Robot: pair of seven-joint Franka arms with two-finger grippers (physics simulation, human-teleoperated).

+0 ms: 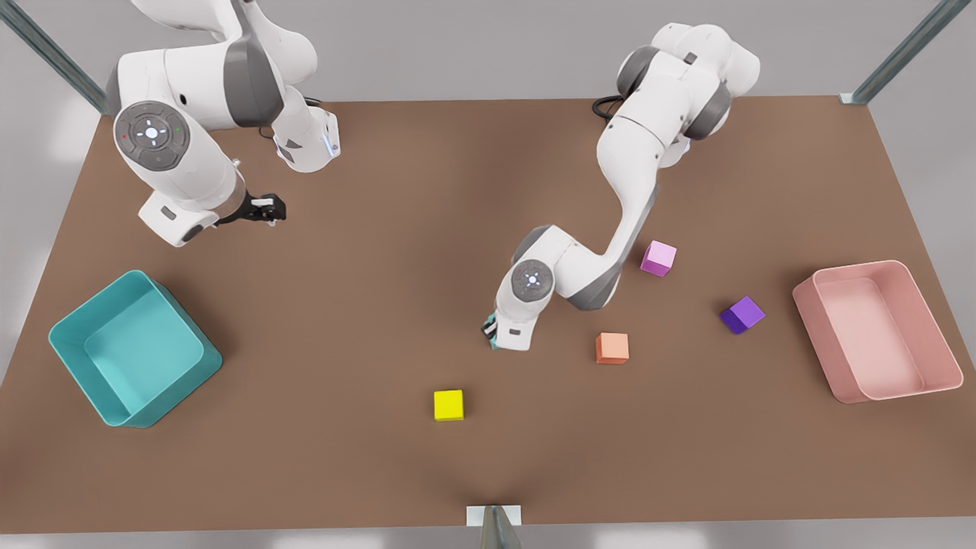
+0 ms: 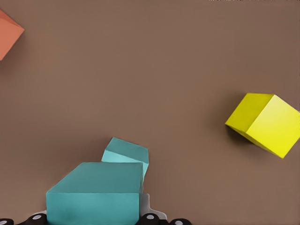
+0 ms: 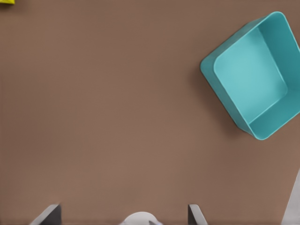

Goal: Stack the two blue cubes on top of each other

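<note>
The brown table [image 1: 366,305] is largely bare across its middle; a teal bin [image 1: 133,349] is set near its edge at the front view's left, a pink bin [image 1: 877,332] near the right. The left gripper [image 1: 492,332] is lowered mid-table, clenched on one blue cube [image 2: 96,194], with the other blue cube [image 2: 125,153] just beyond. A yellow cube [image 2: 265,123] lies nearby. The right gripper [image 1: 267,210] is held spread and empty, waiting above the bare table.
</note>
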